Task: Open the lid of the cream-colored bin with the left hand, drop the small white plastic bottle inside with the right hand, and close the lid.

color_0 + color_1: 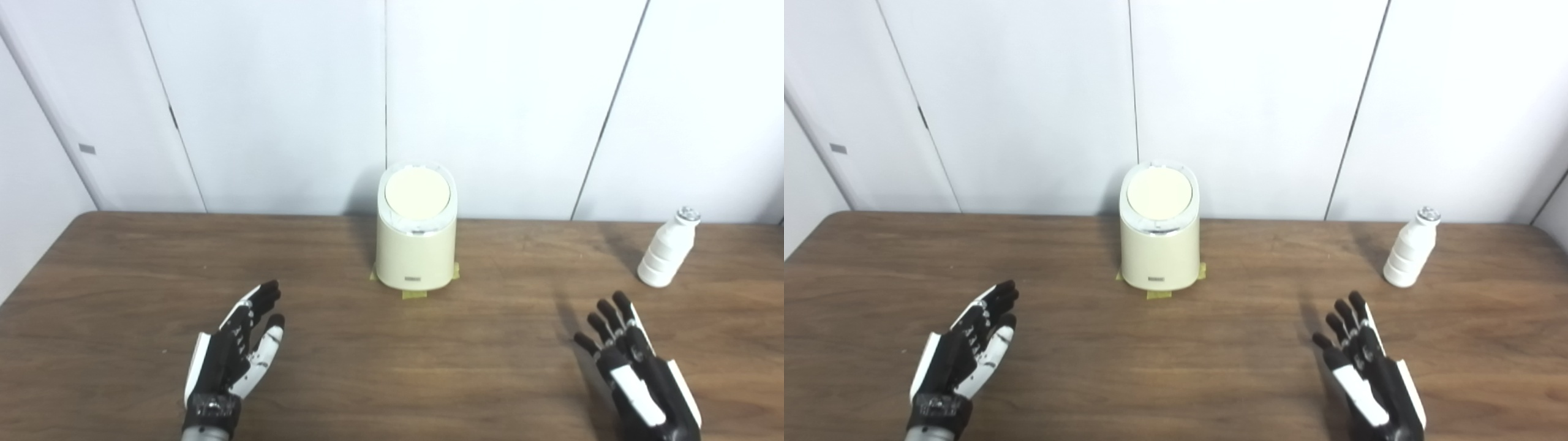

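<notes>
At the far middle of the brown wood-grain table (122, 288), close to the white panelled wall (275, 92), a cream-colored rounded plastic bin (416, 254) is standing upright with its round pale lid (417, 193) lying shut on top. Small strips of yellowish tape (414, 294) are showing at the bin's base. Far to the right, near the back edge, a small white ribbed plastic bottle (666, 248) with a silvery cap is standing upright, well apart from the bin.

Nearer the front edge, the left black-and-white hand (236, 349) is hovering over the table on the left side, its fingers stretched forward and apart from the thumb, grasping nothing. On the right side, the right black-and-white hand (634, 367) is reaching in with its fingers fanned out and pointing away from the robot, also empty. Neither hand is touching the bin or the bottle; the right hand is sitting in front of and to the left of the bottle.
</notes>
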You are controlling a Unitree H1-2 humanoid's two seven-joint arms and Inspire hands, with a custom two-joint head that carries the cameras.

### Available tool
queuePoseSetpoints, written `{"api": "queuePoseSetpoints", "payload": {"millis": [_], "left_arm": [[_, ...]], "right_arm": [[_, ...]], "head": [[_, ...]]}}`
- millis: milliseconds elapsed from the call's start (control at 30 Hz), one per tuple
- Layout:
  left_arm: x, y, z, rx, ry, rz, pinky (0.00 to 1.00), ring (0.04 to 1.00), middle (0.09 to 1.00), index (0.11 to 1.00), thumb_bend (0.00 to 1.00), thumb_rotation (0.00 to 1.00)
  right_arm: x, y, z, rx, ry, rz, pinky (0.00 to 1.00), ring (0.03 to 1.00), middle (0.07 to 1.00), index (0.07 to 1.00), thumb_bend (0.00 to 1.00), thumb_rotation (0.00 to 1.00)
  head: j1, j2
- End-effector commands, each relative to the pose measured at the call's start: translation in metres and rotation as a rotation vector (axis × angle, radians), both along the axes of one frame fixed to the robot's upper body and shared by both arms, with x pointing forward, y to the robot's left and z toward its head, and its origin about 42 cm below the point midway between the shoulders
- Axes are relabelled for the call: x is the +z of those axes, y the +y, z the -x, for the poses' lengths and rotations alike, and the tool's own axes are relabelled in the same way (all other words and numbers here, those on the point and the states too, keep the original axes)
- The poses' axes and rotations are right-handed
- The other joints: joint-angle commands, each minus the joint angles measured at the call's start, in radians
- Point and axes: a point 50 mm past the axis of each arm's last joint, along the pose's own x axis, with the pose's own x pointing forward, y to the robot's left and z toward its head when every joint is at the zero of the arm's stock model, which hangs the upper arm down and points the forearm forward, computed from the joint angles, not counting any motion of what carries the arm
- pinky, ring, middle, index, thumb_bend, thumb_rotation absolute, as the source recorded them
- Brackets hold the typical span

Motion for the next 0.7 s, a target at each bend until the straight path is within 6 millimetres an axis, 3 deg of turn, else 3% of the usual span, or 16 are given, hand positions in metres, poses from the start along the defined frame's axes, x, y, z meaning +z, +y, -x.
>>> {"api": "queuePoseSetpoints", "payload": {"millis": [0,200,667], "left_arm": [[-0.0370,0.0072,0.0696,0.038,0.118,-0.005,0.97,0.905,0.869,0.878,0.28,0.42],[-0.0427,0.0080,0.0661,0.032,0.114,0.011,0.97,0.910,0.876,0.875,0.25,0.42],[-0.0429,0.0072,0.0640,0.036,0.111,0.002,0.92,0.884,0.859,0.864,0.26,0.36]], "right_arm": [[-0.0109,0.0006,0.0333,-0.013,-0.023,-0.012,0.87,0.955,0.965,1.000,1.00,0.53],[-0.0172,0.0012,0.0299,-0.015,-0.008,-0.057,0.90,0.967,0.974,1.000,1.00,0.48],[-0.0174,0.0022,0.0289,-0.013,-0.016,-0.050,0.86,0.964,0.976,1.000,1.00,0.46]], "head": [[-0.001,-0.008],[-0.018,-0.049],[-0.016,-0.040]]}}
